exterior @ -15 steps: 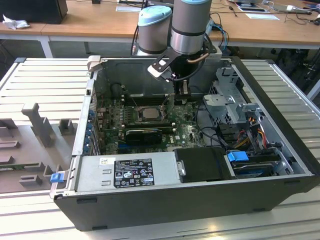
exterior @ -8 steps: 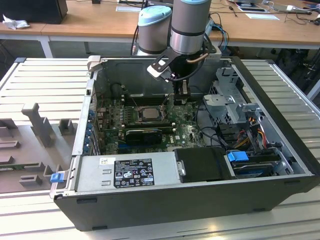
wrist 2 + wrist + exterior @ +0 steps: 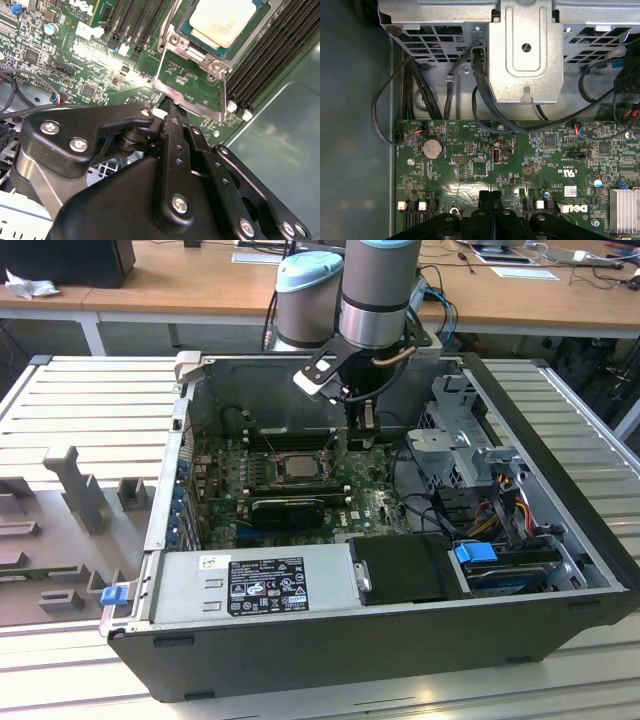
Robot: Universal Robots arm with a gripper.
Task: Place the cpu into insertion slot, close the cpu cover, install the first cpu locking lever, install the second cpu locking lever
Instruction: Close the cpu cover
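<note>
The cpu [image 3: 222, 20], a pale silver square chip, lies flat in the insertion slot [image 3: 199, 49] on the green board; in the exterior view the cpu [image 3: 297, 468] sits mid-board. The cpu cover [image 3: 192, 97], a silver frame plate, stands tilted up beside the slot, and green board shows through its window. My gripper [image 3: 169, 106] is shut, with its black fingertips right at the cover's free edge. In the exterior view the gripper [image 3: 362, 438] hangs just right of the slot. The first wrist view has the closed gripper [image 3: 491, 195] low over the board.
Long black memory slots [image 3: 270, 55] flank the socket. A metal drive cage [image 3: 525, 55] with black cables [image 3: 420, 95] stands beyond the board's edge. A black graphics card [image 3: 285, 510] and the power supply [image 3: 260, 585] lie toward the case's near wall.
</note>
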